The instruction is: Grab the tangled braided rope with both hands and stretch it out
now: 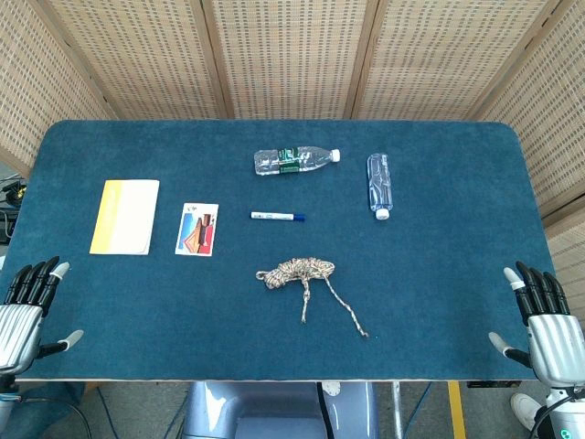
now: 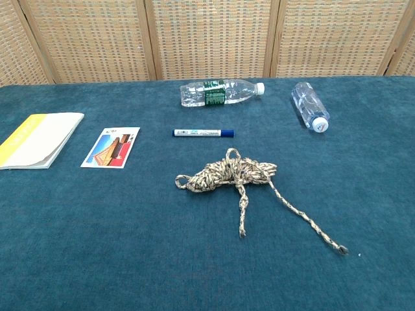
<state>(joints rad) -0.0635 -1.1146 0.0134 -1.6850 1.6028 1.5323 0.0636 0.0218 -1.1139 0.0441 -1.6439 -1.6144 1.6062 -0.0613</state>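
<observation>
Braided rope (image 1: 297,272) bunched mid-table (image 1: 439,302), two loose tails trailing toward near edge. Well apart from both hands. Left hand (image 1: 27,315) at near-left corner, right hand (image 1: 544,325) at near-right; both empty, fingers spread.

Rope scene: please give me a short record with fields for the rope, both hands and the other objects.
rope: braided rope lies bundled mid-table, two loose ends trail toward the robot
left hand: left hand open, at near left table edge, apart from rope
right hand: right hand open, at near right edge
behind rope: marker, two bottles lying down
left side: card, booklet
</observation>
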